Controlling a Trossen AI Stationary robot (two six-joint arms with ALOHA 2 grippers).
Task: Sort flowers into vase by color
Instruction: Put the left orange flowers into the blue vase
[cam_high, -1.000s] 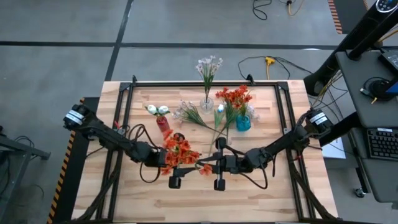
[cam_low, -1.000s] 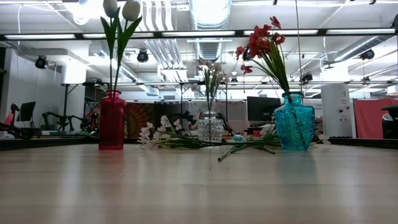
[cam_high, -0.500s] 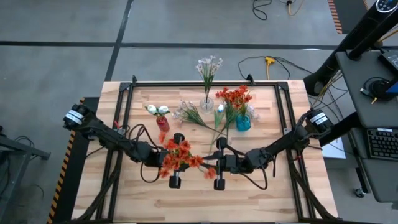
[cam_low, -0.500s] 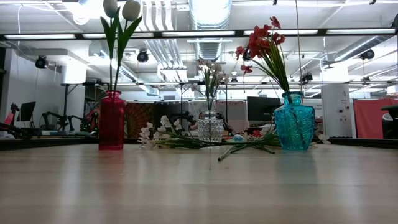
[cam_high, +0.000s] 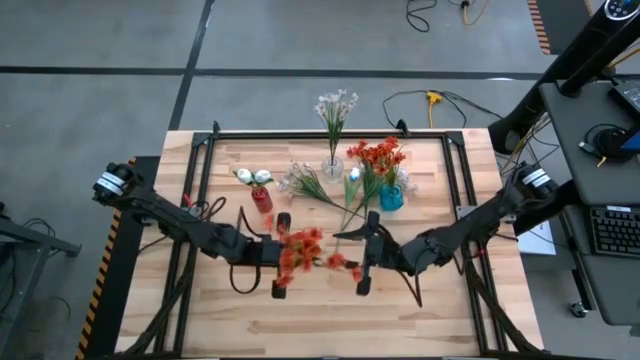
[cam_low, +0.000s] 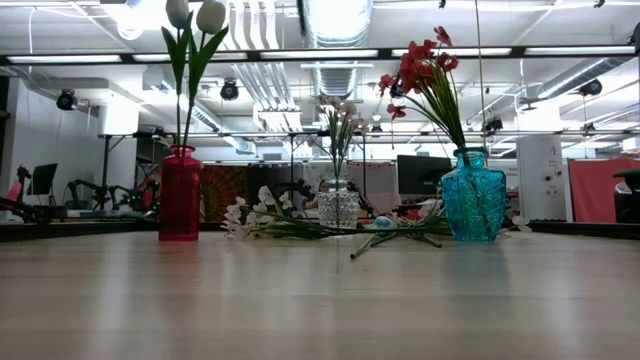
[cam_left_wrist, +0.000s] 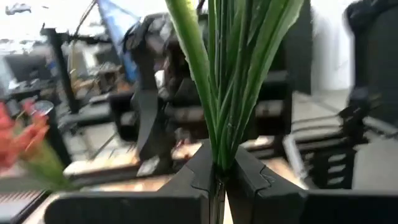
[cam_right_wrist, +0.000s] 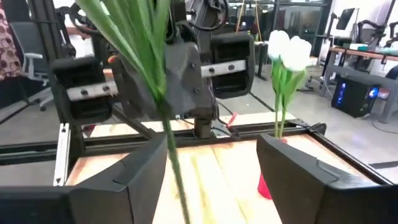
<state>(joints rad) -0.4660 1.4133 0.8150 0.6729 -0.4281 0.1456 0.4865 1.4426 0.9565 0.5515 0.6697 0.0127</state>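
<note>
Left gripper pinching the orange-red flower stem; right gripper spread apart just beside it.

I see my left gripper at mid-table, its fingers pressed together on the green stalks of an orange-red flower, whose blooms hang between the two grippers. My right gripper faces it from the other side, jaws spread wide; in its wrist view the stalk runs through the gap, and I cannot tell whether it touches either finger. Beyond both grippers, toward the far edge of the table, stand a red vase with white tulips, a clear vase with a pale spray, and a blue vase with orange-red blooms. Loose stems lie between those vases.
</note>
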